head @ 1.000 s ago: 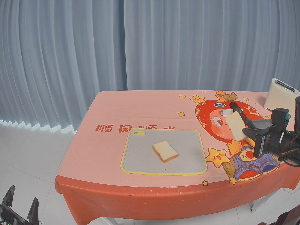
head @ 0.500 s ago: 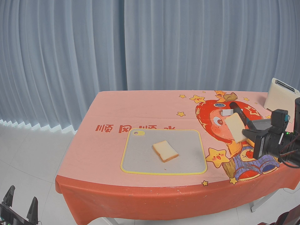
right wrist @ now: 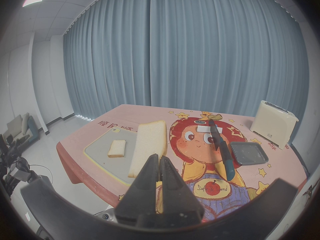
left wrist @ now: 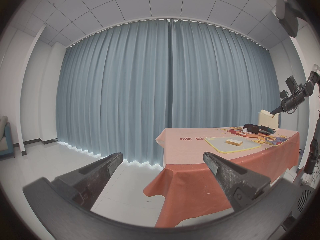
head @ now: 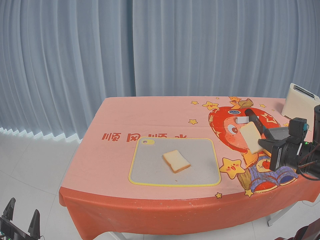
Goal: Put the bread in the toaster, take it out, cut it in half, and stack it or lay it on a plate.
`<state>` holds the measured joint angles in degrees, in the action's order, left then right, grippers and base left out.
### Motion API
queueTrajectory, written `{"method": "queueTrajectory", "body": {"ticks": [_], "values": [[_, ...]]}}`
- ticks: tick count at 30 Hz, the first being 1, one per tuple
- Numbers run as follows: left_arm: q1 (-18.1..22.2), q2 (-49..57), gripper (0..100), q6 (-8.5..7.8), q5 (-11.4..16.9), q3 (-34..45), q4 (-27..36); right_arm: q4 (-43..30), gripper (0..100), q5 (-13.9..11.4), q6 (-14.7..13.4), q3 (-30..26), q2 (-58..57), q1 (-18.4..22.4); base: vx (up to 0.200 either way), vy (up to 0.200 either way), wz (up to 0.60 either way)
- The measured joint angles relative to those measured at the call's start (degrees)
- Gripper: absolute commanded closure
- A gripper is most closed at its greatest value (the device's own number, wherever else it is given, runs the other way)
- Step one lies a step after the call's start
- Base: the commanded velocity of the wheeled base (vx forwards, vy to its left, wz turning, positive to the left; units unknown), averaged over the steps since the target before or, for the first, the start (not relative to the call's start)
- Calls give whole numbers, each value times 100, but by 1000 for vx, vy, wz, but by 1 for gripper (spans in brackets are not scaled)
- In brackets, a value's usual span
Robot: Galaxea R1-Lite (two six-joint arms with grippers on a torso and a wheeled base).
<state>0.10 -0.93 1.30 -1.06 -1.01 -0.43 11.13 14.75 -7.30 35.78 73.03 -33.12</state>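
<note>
Left gripper (left wrist: 163,170): low, off the table's left end, fingers spread wide, nothing between them. Grey cutting board (head: 146,170) with a yellow rim lies near the front edge of the table (head: 133,117); small bread piece (head: 176,161) flat on it. Right of the board, right gripper (head: 262,141) pinches a larger bread slice (head: 250,136) by its lower end; slice raised on edge above the cloth, tilted. Knife (head: 254,118) and dark tray (right wrist: 249,153) lie beyond it. Toaster (head: 299,104) at the far right.
</note>
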Motion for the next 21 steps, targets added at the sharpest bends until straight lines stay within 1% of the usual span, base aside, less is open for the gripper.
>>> {"method": "queueTrajectory", "body": {"ticks": [21], "values": [[-2, 0, 0, 0, 2, 0, 0, -7, 100, 0, 9, -37, 0, -9, 0, 0, 0]]}}
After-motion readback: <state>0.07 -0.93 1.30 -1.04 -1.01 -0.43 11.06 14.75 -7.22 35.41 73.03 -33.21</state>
